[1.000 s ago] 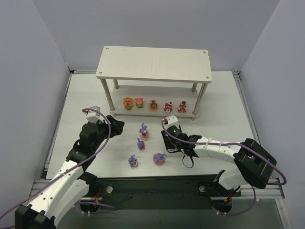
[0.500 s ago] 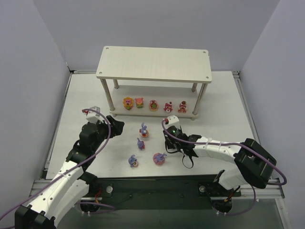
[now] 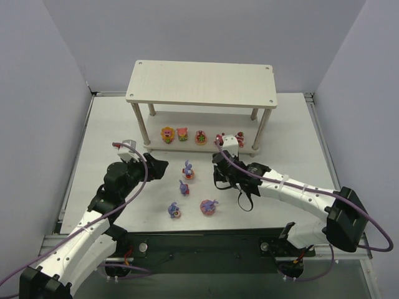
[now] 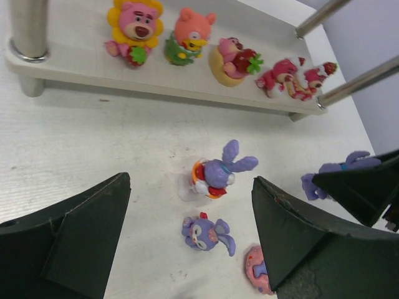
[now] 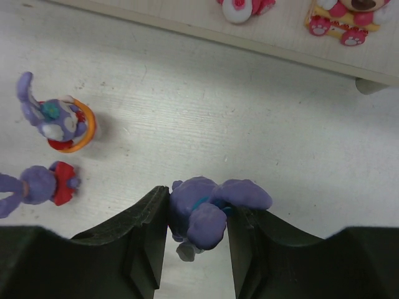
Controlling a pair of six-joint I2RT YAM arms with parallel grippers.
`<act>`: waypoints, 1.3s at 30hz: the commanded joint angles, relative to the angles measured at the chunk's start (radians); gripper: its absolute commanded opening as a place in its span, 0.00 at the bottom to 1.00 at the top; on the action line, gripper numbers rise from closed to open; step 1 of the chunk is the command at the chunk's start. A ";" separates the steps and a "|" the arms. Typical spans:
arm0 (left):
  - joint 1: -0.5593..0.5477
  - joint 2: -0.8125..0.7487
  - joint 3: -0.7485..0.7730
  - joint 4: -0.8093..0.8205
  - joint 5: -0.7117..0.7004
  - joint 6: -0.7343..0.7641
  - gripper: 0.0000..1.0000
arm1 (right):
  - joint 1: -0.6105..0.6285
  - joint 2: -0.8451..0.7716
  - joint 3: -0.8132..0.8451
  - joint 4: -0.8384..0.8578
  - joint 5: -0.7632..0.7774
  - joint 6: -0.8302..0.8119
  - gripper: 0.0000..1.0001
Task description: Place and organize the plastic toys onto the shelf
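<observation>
Toys, top view: five round toys (image 3: 201, 137) in pink, red and yellow stand in a row on the lower board of the shelf (image 3: 202, 83), along its near edge. Four purple bunnies (image 3: 183, 187) sit on the table (image 3: 293, 143) near of the shelf: two one behind the other, two more nearer and spread apart. The left gripper (image 3: 159, 167) hangs just left of the far bunny, jaws wide, nothing btwn them. The right gripper (image 3: 218, 177) is right of the bunnies, near of the shelf's right half; its grip can't be made out from above

Left wrist view: fingers wide apart. Btwn them, further off, a bunny on an orange base (image 4: 215, 174) stands upright, w/ another bunny lying on its side nearer. A pink toy (image 4: 257, 274) is partly hidden by the right-hand finger. The round toys line the shelf board at the far side. At the right edge a fifth bunny (image 4: 340, 173) sits at the right gripper's dark tip

Right wrist view: both fingers press the fifth bunny, one on each side, ears pointing right. It is clear of the table. The bunny on an orange base is at left
</observation>
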 commanded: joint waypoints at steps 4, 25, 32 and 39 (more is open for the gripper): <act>-0.043 0.019 0.000 0.153 0.135 0.053 0.89 | 0.010 -0.119 0.172 -0.178 -0.003 0.059 0.00; -0.048 0.027 0.013 0.118 0.090 0.053 0.89 | -0.094 -0.047 0.785 -0.591 0.206 0.050 0.00; -0.048 0.024 0.014 0.105 0.083 0.053 0.89 | -0.156 0.020 0.939 -0.619 0.227 0.016 0.00; -0.048 0.024 0.014 0.101 0.077 0.053 0.89 | -0.197 0.094 1.057 -0.619 0.260 -0.017 0.00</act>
